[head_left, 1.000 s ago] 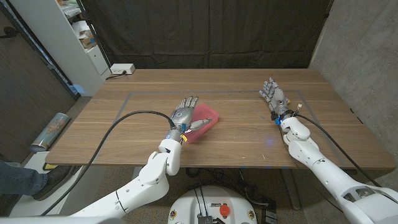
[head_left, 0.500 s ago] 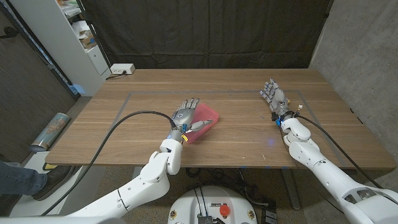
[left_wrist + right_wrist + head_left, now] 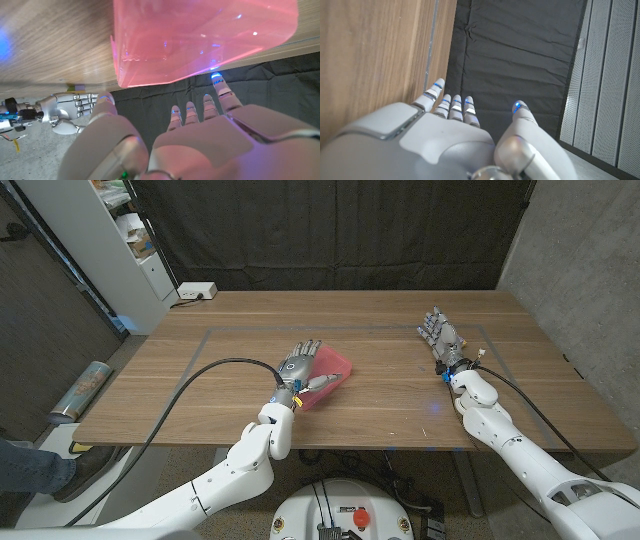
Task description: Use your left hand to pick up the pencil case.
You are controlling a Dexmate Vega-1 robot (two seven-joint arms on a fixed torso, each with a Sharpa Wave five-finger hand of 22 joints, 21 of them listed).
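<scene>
Wooden desk (image 3: 200,395) | pink pencil case (image 3: 335,368) just beyond left robot hand (image 3: 297,365), long axis diagonal | fingers spread, grasping nothing | right robot hand (image 3: 440,335) well apart

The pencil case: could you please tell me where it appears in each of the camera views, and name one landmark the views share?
Head view: the pink pencil case lies left of the table's middle, under the left hand.
Left wrist view: it spans the upper part, beyond the left hand's fingertips.
Right wrist view: not in it.
Shared landmark: the wooden table, also seen at and.
</scene>
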